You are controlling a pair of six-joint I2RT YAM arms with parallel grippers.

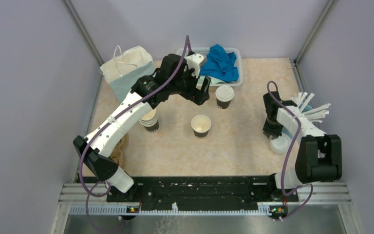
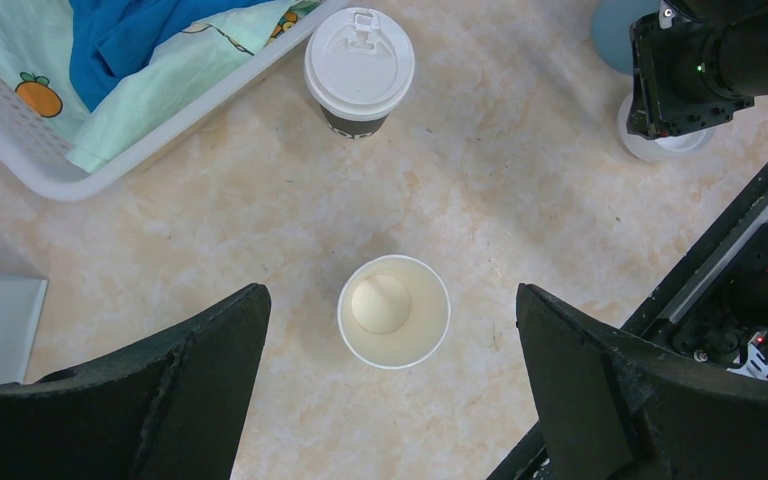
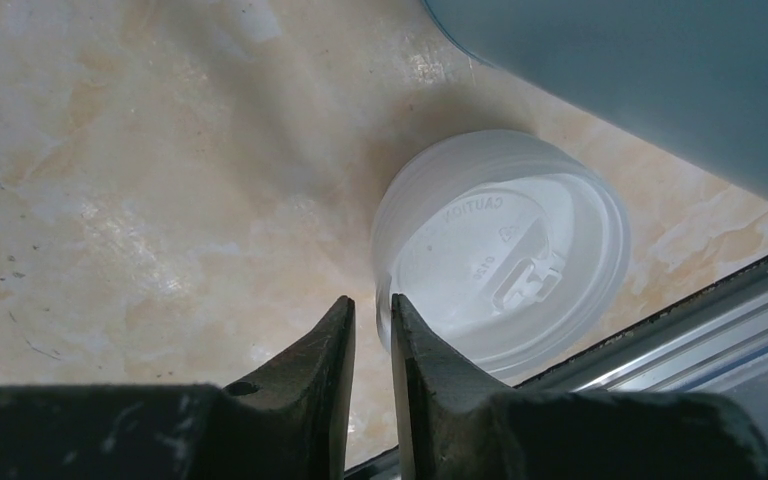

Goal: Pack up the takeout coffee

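Note:
An open paper cup (image 1: 201, 126) with a cream inside stands mid-table; in the left wrist view this cup (image 2: 394, 312) lies straight below my left gripper (image 2: 390, 290), which hangs open and wide above it. A lidded cup (image 1: 224, 95) (image 2: 359, 65) stands just behind, by the basket. More cups stand stacked (image 1: 150, 119) under the left arm. My right gripper (image 1: 272, 131) (image 3: 372, 302) is low at the table's right, its jaws a narrow slit apart at the left rim of a white lid (image 3: 510, 250) (image 1: 280, 144), gripping nothing that I can see.
A white basket (image 1: 238, 73) (image 2: 60, 180) with blue cloth (image 1: 221, 61) sits at the back. A paper bag (image 1: 126, 68) stands back left. The light blue cup (image 3: 640, 80) of white sticks (image 1: 314, 109) is right beside the lid. The black rail (image 1: 199, 187) runs along the near edge.

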